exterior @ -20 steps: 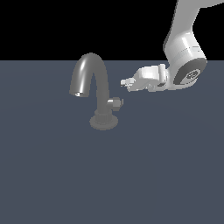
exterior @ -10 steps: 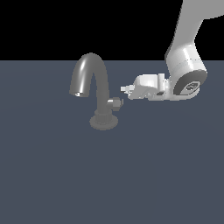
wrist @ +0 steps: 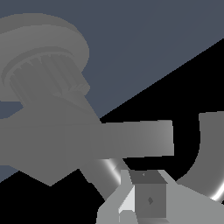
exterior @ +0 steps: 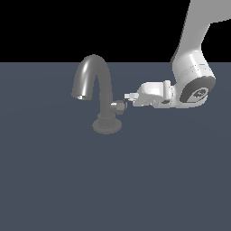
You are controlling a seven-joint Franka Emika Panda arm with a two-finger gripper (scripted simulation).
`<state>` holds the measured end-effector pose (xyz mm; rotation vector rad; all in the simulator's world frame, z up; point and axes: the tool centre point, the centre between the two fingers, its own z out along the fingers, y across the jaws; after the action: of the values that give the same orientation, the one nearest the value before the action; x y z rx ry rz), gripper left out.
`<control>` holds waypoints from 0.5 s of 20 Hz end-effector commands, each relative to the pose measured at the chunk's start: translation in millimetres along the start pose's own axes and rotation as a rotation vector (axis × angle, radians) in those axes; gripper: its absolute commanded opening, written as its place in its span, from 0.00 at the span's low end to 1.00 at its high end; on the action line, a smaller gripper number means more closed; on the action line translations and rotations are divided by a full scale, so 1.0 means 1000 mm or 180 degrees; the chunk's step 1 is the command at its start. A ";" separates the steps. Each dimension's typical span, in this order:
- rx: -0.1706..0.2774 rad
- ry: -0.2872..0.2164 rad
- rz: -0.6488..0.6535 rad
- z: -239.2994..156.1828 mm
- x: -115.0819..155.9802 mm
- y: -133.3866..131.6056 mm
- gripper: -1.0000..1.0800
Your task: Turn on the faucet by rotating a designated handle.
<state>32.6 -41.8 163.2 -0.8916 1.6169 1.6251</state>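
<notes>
- Exterior view: the faucet (exterior: 96,92) stands upright on the flat blue-grey surface (exterior: 67,180), a little above and to the exterior view's left of the middle, on a round ringed base (exterior: 107,125).
- Its arched spout (exterior: 91,72) rises from the base and curls over so that the outlet faces down at about 9 o'clock from the stem.
- The handle (exterior: 118,106), a small knob on a short stub, sticks out of the stem at about 3 o'clock, just above the base.
- The white arm (exterior: 194,58) comes down from the upper corner at the exterior view's right and bends at a round joint; the hand (exterior: 128,96) reaches level from there toward 9 o'clock.
- The tip of the hand is just beside the handle, slightly above it; whether they touch cannot be made out at this size.
- Wrist view: the handle's flat plate (wrist: 87,140) fills the middle as a broad grey bar, with the ringed base (wrist: 41,48) behind it and part of the spout (wrist: 210,148) at the edge.
- One finger (wrist: 146,199) shows close to the plate; the other is out of frame, so I cannot tell whether the hand is spread or clenched.
</notes>
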 end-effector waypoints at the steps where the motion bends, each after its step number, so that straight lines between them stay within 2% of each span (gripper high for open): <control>1: -0.0001 -0.0002 -0.0001 0.000 0.011 0.004 0.00; 6: -0.0001 -0.0002 -0.0001 0.000 0.033 0.010 0.00; 7: -0.0001 -0.0002 -0.0001 0.000 0.033 0.010 0.00; 8: 0.0008 0.0006 -0.0097 0.000 0.013 0.010 0.00; 10: 0.0006 0.0004 -0.0080 0.000 0.027 0.005 0.00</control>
<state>18.7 -42.0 155.9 -0.9188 1.5936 1.5947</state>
